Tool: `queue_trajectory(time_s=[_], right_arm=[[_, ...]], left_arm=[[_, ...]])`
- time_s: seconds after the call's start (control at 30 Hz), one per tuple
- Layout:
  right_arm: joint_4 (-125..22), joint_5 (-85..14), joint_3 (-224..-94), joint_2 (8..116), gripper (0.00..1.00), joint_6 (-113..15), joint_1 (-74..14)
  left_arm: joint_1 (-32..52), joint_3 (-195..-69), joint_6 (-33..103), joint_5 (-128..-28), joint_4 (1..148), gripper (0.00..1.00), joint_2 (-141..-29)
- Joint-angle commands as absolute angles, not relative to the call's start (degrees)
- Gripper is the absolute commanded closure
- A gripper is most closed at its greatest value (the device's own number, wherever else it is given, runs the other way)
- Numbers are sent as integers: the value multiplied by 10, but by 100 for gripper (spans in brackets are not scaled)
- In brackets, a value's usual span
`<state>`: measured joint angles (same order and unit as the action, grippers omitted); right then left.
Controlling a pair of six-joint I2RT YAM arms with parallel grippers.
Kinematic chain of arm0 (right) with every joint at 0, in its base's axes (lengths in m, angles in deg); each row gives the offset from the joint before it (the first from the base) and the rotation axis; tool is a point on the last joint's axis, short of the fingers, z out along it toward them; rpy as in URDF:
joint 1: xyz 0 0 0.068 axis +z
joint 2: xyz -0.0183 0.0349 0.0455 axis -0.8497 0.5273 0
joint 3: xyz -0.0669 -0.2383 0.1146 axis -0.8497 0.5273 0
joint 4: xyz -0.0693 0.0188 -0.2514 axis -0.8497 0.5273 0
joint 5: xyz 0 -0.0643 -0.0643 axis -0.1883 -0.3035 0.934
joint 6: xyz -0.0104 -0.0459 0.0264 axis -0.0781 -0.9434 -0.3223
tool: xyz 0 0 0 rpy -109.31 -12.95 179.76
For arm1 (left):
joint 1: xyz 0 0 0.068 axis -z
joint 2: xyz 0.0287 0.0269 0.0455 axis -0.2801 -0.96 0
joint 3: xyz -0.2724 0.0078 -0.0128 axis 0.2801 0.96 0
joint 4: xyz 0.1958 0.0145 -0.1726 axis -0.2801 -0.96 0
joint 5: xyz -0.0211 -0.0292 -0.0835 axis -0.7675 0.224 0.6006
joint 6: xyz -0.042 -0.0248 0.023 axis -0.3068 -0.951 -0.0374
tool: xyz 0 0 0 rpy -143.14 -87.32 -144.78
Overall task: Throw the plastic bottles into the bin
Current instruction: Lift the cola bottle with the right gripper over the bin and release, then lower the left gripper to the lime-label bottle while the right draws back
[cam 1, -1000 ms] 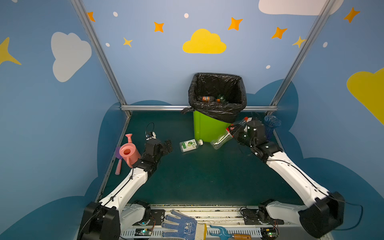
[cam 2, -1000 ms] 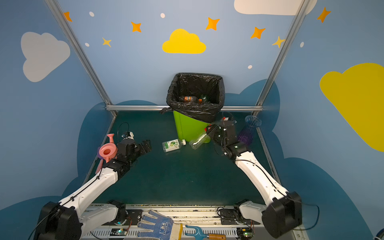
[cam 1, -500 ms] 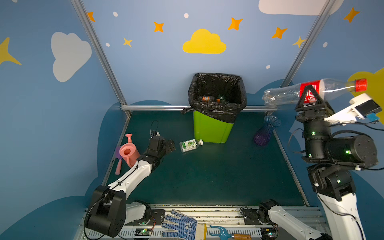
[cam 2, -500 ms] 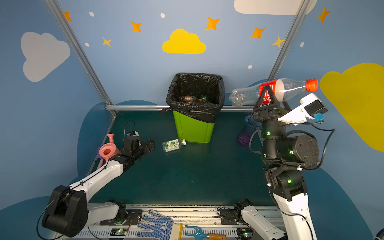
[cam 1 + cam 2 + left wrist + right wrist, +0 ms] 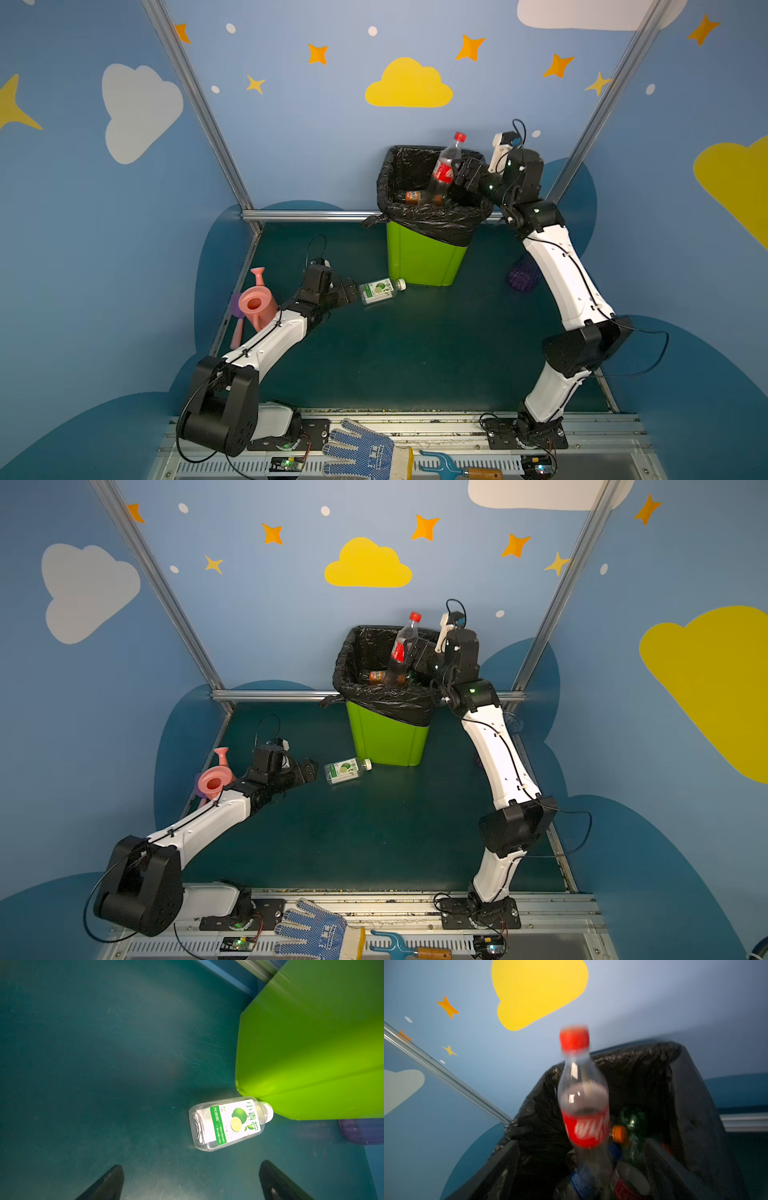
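Note:
The lime-green bin (image 5: pixel 424 257) (image 5: pixel 386 737) with its black liner stands at the back. My right gripper (image 5: pixel 458 176) (image 5: pixel 413 654) (image 5: pixel 578 1145) hovers over its right rim, open. A clear bottle with a red label and red cap (image 5: pixel 444 170) (image 5: pixel 400 650) (image 5: pixel 583 1105) stands cap-up in the bin's mouth, blurred, loose between the spread fingers. Other bottles (image 5: pixel 413 196) (image 5: pixel 633 1120) lie inside. A lime-labelled bottle (image 5: pixel 380 289) (image 5: pixel 345 769) (image 5: pixel 226 1124) lies on the floor against the bin (image 5: pixel 311 1043). My left gripper (image 5: pixel 352 291) (image 5: pixel 309 769) (image 5: pixel 191 1165) is open just short of it.
A pink watering can (image 5: pixel 255 303) stands by the left wall, beside my left arm. A purple ribbed vase (image 5: pixel 521 276) stands behind my right arm. A blue dotted glove (image 5: pixel 361 451) and a small hand rake (image 5: pixel 449 467) rest on the front rail.
My right arm swung down from high on the right to the bin's mouth, and its jaws opened off the red-label bottle. My left gripper edged closer to the lime-labelled bottle.

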<state>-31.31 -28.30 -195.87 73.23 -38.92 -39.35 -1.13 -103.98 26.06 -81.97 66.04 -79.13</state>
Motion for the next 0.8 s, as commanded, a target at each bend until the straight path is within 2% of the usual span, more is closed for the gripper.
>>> queue_trajectory(time_s=[0.0, 0.23, 0.5, 0.77], right_arm=[[-415, -265, -1934, 590, 6, -388, -397], [-427, -219, -1804, 492, 6, -371, -425], [-420, -236, -1652, 417, 6, -305, -490], [-423, -262, -1418, 332, 6, -213, -568]], left_arm=[[-6, -1042, 298, -818, 650, 0, -775], [25, -1081, 360, -835, 623, 0, -798], [56, -1120, 414, -850, 604, 0, -830], [87, -1192, 519, -837, 539, 0, -915]])
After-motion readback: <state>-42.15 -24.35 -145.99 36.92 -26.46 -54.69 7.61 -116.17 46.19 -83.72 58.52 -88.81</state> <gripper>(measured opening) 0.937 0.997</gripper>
